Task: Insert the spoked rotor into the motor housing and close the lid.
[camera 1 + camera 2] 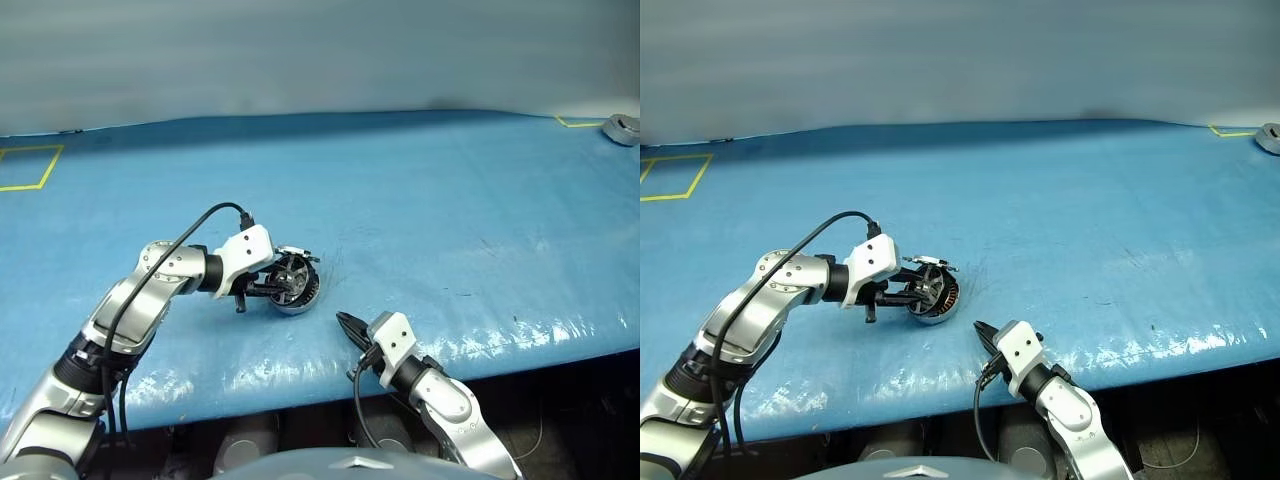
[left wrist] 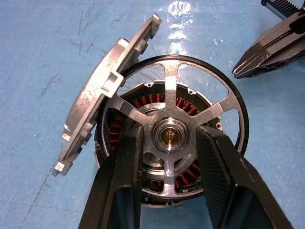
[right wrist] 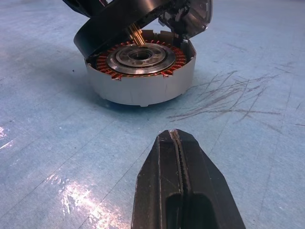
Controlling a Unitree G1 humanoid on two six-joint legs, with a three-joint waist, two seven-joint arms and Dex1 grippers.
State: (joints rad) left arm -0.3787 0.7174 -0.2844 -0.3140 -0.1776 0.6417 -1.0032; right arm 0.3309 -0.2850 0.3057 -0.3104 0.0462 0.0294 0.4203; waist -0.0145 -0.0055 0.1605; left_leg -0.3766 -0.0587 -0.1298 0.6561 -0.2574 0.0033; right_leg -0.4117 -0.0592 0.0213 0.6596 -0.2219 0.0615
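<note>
the motor housing (image 3: 143, 76) sits on the blue table (image 1: 450, 230), left of centre and toward the near edge, copper windings showing inside. the left gripper (image 2: 167, 157) clamps the hub spokes of the spoked rotor (image 2: 171, 133), holding it tilted over the housing with one edge raised. the lid (image 2: 102, 95) leans on edge at the housing's far side, touching the rotor. the right gripper (image 3: 177, 157), fingers pressed together and empty, hovers near the housing, just right of it.
</note>
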